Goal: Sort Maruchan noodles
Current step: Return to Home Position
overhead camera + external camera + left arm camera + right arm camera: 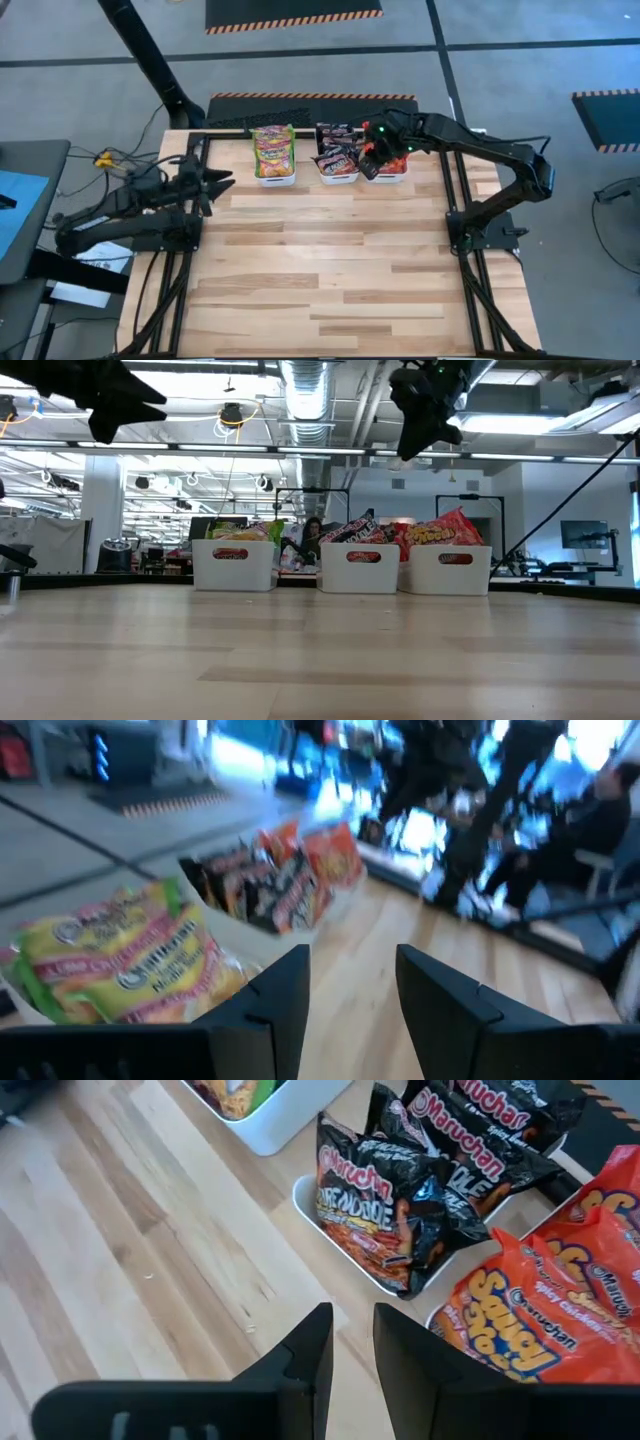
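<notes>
Left gripper (222,183) is near the table's left edge, fingers apart and empty, and that arm is moving too. Across the far side I see green noodles (273,150) in the left bin (275,182), black noodles (336,158) in the middle bin (338,180) and orange noodles (445,530) in the right bin (450,572), none loose on the table (320,270), so I judge sorting finished. Right gripper (372,160) hovers over the right bin, fingers slightly parted, holding nothing; homing is the step in hand, which calls for lifting it clear and folding that arm to its side.
</notes>
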Controlling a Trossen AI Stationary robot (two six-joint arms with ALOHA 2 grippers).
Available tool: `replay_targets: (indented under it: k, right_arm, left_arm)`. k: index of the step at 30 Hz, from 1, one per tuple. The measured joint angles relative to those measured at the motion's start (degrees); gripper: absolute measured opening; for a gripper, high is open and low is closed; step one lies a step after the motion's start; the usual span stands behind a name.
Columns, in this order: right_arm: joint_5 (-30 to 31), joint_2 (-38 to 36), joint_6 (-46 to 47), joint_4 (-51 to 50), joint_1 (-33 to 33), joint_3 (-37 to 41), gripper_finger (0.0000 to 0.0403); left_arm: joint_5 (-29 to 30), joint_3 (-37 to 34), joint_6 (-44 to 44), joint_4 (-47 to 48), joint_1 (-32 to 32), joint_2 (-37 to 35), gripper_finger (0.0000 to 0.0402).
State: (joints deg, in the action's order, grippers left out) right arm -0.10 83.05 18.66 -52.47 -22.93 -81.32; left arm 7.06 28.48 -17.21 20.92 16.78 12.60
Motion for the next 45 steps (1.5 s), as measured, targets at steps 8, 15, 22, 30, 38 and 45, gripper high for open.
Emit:
replay_targets:
  k: [8, 15, 22, 30, 38, 45]
  right_arm:
    - [-0.2, 0.0, 6.2, 0.3, 0.8, 0.0, 0.0102]
    - [-1.6, -2.1, 9.4, -1.3, 3.5, 0.0, 0.0102]
    - [-1.5, -7.0, 12.5, -1.7, 8.0, 0.0, 0.0102]
    - [6.4, -14.7, 9.2, -1.7, 13.5, 0.0, 0.0102]
    - [17.1, -28.5, -2.7, 3.4, 17.9, 3.8, 0.0102]
    - [17.7, -46.9, -5.7, 18.1, 18.9, 22.4, 0.0102]
  left_arm:
    - [1.8, -10.1, -0.2, -4.0, 0.0, -12.2, 0.0135]
    - [0.2, -15.9, 2.5, -8.2, 0.0, -11.5, 0.0135]
    - [-1.9, -23.5, 2.1, -11.9, 0.0, -11.6, 0.0135]
    - [-3.5, -24.7, 2.4, -14.2, 0.0, -11.8, 0.0135]
    - [-4.6, -24.6, -2.9, -12.5, 0.0, -11.0, 0.0135]
    - [-2.9, -24.6, -8.6, -12.5, 0.0, -9.5, 0.0135]
